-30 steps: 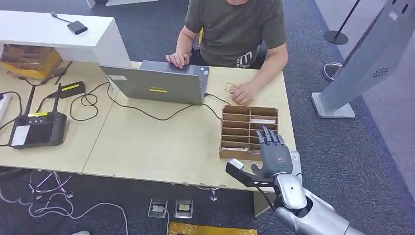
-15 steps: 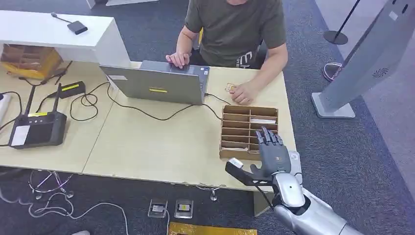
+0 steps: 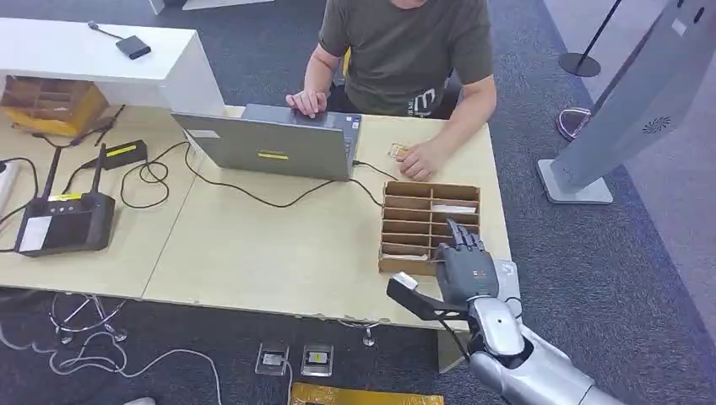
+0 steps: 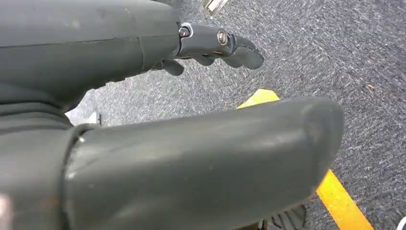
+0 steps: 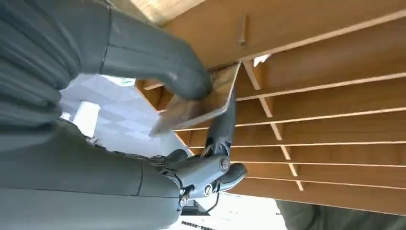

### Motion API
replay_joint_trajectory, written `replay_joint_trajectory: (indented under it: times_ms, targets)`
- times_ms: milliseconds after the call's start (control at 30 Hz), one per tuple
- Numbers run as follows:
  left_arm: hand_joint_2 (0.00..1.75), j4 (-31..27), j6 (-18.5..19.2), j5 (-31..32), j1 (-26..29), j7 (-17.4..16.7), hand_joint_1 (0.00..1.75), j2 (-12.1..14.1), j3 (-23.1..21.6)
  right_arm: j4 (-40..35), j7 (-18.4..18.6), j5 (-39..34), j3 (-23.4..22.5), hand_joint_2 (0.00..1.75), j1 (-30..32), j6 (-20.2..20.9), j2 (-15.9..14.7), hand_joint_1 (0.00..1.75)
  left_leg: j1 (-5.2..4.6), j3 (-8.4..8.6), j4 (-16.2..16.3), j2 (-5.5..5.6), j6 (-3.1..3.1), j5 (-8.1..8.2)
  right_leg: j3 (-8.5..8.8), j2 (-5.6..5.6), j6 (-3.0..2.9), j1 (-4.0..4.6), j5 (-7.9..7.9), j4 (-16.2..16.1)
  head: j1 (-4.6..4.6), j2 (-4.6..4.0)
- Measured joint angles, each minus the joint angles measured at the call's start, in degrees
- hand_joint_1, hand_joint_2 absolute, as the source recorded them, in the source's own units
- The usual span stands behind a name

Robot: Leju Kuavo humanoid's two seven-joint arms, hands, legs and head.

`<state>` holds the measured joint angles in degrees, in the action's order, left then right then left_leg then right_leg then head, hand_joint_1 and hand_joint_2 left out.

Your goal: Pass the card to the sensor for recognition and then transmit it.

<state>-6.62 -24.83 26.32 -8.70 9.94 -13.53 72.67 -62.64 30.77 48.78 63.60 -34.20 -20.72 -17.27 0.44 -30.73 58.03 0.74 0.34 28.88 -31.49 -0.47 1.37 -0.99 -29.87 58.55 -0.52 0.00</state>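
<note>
My right hand (image 3: 466, 266) hovers over the near edge of a wooden slotted box (image 3: 422, 221) at the table's right end. Up close, the thumb and a dark finger (image 5: 221, 125) of this hand (image 5: 110, 158) pinch a thin shiny card (image 5: 203, 106) just in front of the box's slots (image 5: 335, 100). A few slots hold pale cards (image 3: 453, 207). A tall grey standing terminal (image 3: 635, 105) rises from the carpet to the right of the table. My left hand (image 4: 143, 143) hangs over grey carpet, its fingers (image 4: 225, 45) loosely bent and holding nothing.
A person sits at the table's far side, one hand on a grey laptop (image 3: 274, 145), the other (image 3: 415, 160) resting just behind the box. Cables, a black router (image 3: 63, 221) and a cardboard box (image 3: 51, 101) lie at the left. A small pale device (image 3: 509, 274) sits beside my right hand.
My right hand has sunk slightly and shifted very slightly left, fingers bending in. The person and the table's things have stayed still.
</note>
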Motion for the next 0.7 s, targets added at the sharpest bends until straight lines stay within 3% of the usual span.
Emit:
replay_joint_trajectory:
  times_ms: [400, 700]
  targets:
    - [0.00, 0.00, -0.68, 0.63, 0.00, 0.00, 0.00, 0.00, -0.02, 1.49, -2.53, -2.45, 0.37, 1.75, -0.51, -0.59, 1.46, 1.75, 0.01, 0.03, 0.00, -0.01, 0.00, 0.00, 0.00, 0.04, 0.00, 0.00, 0.00, 0.00, 0.00, 0.00]
    - [0.00, 0.00, -0.37, 1.22, 0.00, 0.00, 0.00, 0.02, -0.02, 2.12, -1.51, -1.88, 0.92, 1.75, -0.59, -1.57, 1.86, 1.75, 0.01, 0.06, 0.00, -0.01, 0.00, 0.00, 0.03, 0.04, 0.00, 0.01, 0.00, 0.00, 0.00, 0.00]
